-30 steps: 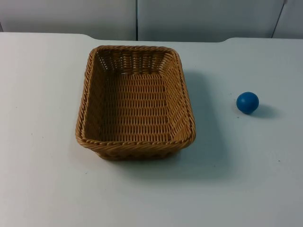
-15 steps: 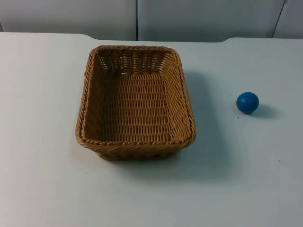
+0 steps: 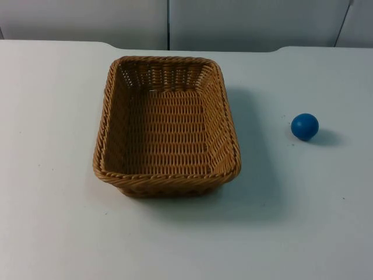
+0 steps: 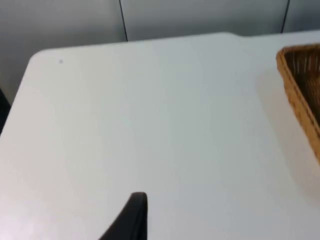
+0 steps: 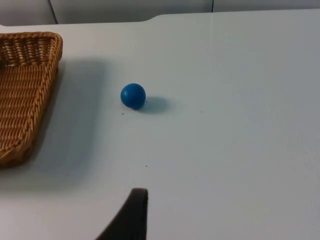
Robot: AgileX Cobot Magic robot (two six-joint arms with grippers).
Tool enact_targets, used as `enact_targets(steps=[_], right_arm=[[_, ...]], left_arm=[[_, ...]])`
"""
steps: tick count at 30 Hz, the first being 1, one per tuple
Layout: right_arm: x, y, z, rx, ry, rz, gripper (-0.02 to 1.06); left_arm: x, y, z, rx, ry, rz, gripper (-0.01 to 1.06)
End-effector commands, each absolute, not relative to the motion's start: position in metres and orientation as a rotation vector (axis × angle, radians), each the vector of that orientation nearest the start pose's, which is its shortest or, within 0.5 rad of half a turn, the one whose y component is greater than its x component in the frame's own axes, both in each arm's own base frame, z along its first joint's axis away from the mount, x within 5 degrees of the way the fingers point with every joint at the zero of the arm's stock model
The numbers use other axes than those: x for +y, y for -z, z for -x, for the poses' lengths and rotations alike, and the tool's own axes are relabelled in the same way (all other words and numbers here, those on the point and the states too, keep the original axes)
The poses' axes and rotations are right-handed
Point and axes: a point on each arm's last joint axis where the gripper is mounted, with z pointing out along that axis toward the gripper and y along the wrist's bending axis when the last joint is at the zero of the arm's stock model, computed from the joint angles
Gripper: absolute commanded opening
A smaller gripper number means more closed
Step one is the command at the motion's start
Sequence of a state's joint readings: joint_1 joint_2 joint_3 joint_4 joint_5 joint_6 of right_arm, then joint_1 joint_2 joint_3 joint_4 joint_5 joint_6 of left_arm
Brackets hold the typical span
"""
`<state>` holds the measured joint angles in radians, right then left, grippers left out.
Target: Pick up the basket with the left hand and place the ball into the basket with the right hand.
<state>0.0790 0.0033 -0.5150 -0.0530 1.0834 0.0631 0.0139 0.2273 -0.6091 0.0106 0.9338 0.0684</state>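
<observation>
basket untouched on tabletop, long axis 12–6 | ball at its 3 o'clock, well apart | left gripper, right gripper: openness cannot be told, holding nothing

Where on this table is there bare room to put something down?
Bare room lies left of the basket, along the near edge in front of it, and in the strip of table between basket and blue ball. Nothing is crowded; both objects stand well apart.
</observation>
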Motion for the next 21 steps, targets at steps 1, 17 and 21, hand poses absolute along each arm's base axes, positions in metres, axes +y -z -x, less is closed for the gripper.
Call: enact_targets(steps=[1, 17, 21], right_arm=[[-0.005, -0.278, 0.006, 2.052, -0.022, 0.013, 1.04], [-0.006, -0.278, 0.006, 2.052, -0.018, 0.003, 1.04], [-0.006, -0.278, 0.006, 2.051, -0.016, -0.001, 1.04]], left_arm=[[0.001, -0.334, -0.044, 1.988, -0.055, -0.049, 1.05], [-0.025, -0.372, -0.220, 2.093, 0.103, -0.085, 1.05], [-0.066, -0.342, -0.267, 2.182, 0.134, -0.108, 1.05]])
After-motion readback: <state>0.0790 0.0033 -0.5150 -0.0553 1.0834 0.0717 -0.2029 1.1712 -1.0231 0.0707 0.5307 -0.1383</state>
